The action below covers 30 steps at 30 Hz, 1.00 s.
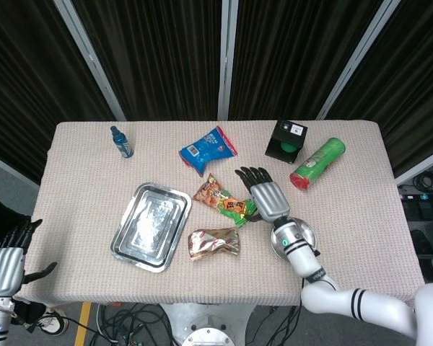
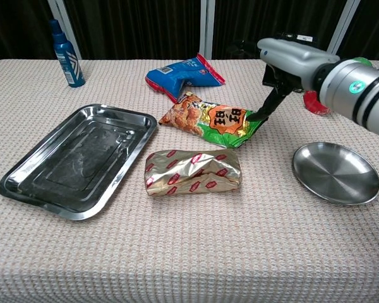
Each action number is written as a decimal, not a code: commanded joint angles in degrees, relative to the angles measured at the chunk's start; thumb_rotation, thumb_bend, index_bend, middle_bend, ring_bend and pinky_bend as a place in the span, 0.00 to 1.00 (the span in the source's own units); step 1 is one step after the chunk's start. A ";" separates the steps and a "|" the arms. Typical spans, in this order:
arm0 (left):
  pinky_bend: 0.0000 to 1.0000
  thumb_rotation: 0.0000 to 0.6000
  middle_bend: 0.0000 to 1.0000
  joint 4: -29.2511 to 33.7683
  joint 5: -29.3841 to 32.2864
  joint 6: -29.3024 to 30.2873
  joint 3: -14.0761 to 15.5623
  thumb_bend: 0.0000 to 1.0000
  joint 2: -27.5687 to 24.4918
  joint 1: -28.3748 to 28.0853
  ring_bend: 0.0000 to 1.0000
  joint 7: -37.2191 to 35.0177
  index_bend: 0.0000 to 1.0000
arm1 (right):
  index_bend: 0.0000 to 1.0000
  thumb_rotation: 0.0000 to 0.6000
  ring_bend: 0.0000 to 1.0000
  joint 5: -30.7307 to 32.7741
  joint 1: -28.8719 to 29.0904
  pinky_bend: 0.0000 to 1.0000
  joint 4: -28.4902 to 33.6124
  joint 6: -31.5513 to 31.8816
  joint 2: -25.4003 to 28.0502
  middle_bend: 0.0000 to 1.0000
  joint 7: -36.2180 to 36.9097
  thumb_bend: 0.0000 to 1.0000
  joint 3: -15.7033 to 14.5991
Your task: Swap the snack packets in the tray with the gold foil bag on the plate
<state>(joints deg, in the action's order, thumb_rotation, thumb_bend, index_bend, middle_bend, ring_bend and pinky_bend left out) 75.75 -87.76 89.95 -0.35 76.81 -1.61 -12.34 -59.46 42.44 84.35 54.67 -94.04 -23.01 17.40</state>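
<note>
The gold foil bag (image 1: 214,243) (image 2: 192,172) lies flat on the tablecloth between the empty steel tray (image 1: 150,225) (image 2: 76,161) and the empty round plate (image 1: 300,244) (image 2: 335,172). An orange-and-green snack packet (image 1: 226,202) (image 2: 211,120) lies just behind it, and a blue snack packet (image 1: 208,150) (image 2: 184,72) lies farther back. My right hand (image 1: 263,193) (image 2: 285,58) hovers above the green end of the orange packet, fingers spread, holding nothing. My left hand (image 1: 7,263) hangs off the table's near left corner, fingers apart and empty.
A blue bottle (image 1: 121,141) (image 2: 66,45) stands at the far left. At the far right are a black box with a green dot (image 1: 286,140) and a green can (image 1: 317,163) (image 2: 347,72) lying on its side. My right forearm crosses above the plate in the head view.
</note>
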 commanded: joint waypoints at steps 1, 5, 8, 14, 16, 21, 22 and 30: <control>0.15 1.00 0.16 -0.04 0.04 0.08 -0.14 0.12 -0.20 0.04 0.08 -0.19 0.12 | 0.00 1.00 0.00 5.93 3.96 0.02 -5.65 -3.58 -4.48 0.04 -2.93 0.00 1.39; 0.15 1.00 0.16 -0.04 0.48 -0.08 -0.30 0.12 -0.57 0.28 0.08 -0.83 0.12 | 0.00 1.00 0.00 8.96 5.51 0.04 -8.20 -5.89 -6.33 0.06 -2.05 0.00 1.54; 0.15 1.00 0.16 -0.18 0.48 -0.14 -0.23 0.12 -0.66 0.43 0.08 -1.21 0.12 | 0.00 1.00 0.00 10.48 6.39 0.05 -9.97 -6.95 -7.46 0.07 -1.29 0.00 1.51; 0.15 1.00 0.16 -0.82 0.70 -0.64 -0.28 0.12 -0.54 0.49 0.08 -1.79 0.12 | 0.01 1.00 0.10 11.91 7.72 0.20 -13.82 -8.17 -9.81 0.19 -0.05 0.02 1.00; 0.15 1.00 0.16 -0.99 0.88 -0.87 -0.33 0.12 -0.40 0.51 0.08 -1.96 0.12 | 0.10 1.00 0.20 11.10 8.01 0.32 -15.34 -8.83 -10.41 0.27 1.31 0.05 0.76; 0.15 1.00 0.16 -1.45 0.97 -1.26 -0.20 0.12 -0.25 0.63 0.08 -2.34 0.12 | 0.41 1.00 0.39 8.40 7.96 0.56 -18.51 -8.60 -11.86 0.44 4.47 0.13 0.04; 0.15 1.00 0.16 -1.51 1.01 -1.36 -0.20 0.12 -0.24 0.63 0.08 -2.38 0.12 | 0.47 1.00 0.43 7.99 7.93 0.61 -18.82 -8.71 -11.93 0.48 4.93 0.15 -0.12; 0.15 1.00 0.16 -1.25 0.36 -1.57 0.29 0.12 -0.19 0.76 0.08 -3.12 0.13 | 0.70 1.00 0.58 3.84 6.27 0.77 -19.03 -7.05 -10.58 0.65 9.49 0.29 -0.90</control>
<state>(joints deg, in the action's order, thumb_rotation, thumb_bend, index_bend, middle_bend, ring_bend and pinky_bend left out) 74.47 -87.38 88.37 -0.09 76.62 -0.86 -15.43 -54.86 49.27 65.09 46.94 -105.12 -14.46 16.54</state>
